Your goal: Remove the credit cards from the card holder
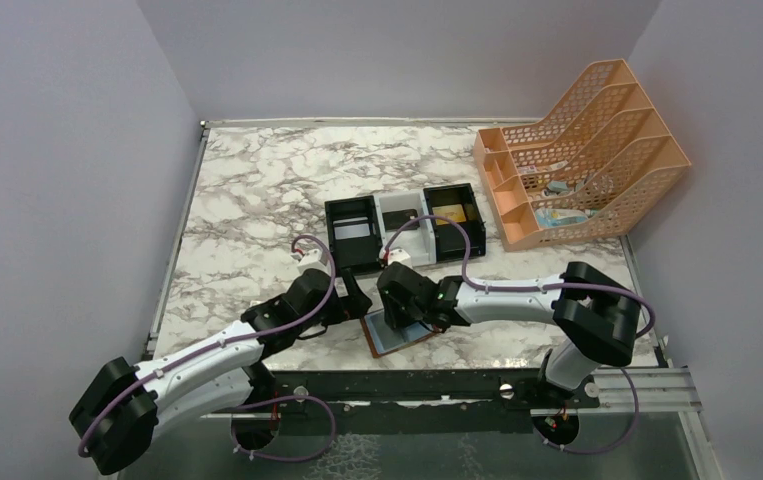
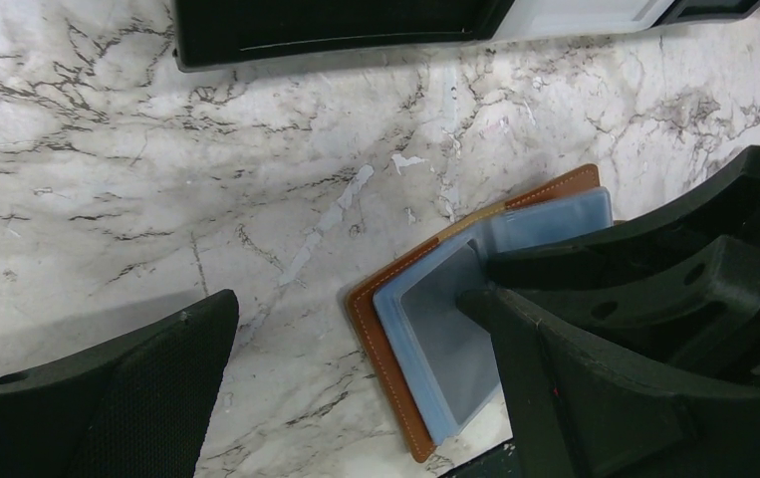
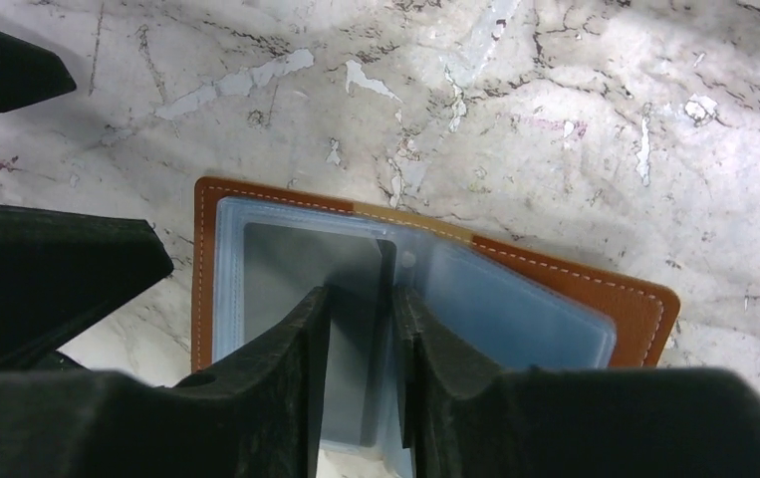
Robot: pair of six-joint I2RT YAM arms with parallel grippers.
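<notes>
The card holder (image 1: 374, 343) lies open near the table's front edge, brown leather (image 3: 595, 289) with pale blue pockets. A grey-blue credit card (image 3: 286, 269) sits in its left pocket and also shows in the left wrist view (image 2: 445, 329). My right gripper (image 3: 361, 289) is tip-down on the pockets, jaws a narrow gap apart astride the card's inner edge, clamping nothing that I can see. In the top view it (image 1: 404, 318) covers the wallet's upper part. My left gripper (image 2: 351, 299) is wide open beside the wallet's (image 2: 380, 339) left edge, its right finger over the pocket.
A black-and-white three-compartment tray (image 1: 402, 225) stands just behind the arms, with a white card in its left bay and a gold card (image 1: 452, 212) in its right bay. An orange file rack (image 1: 577, 160) fills the back right corner. The table's front edge runs right below the wallet.
</notes>
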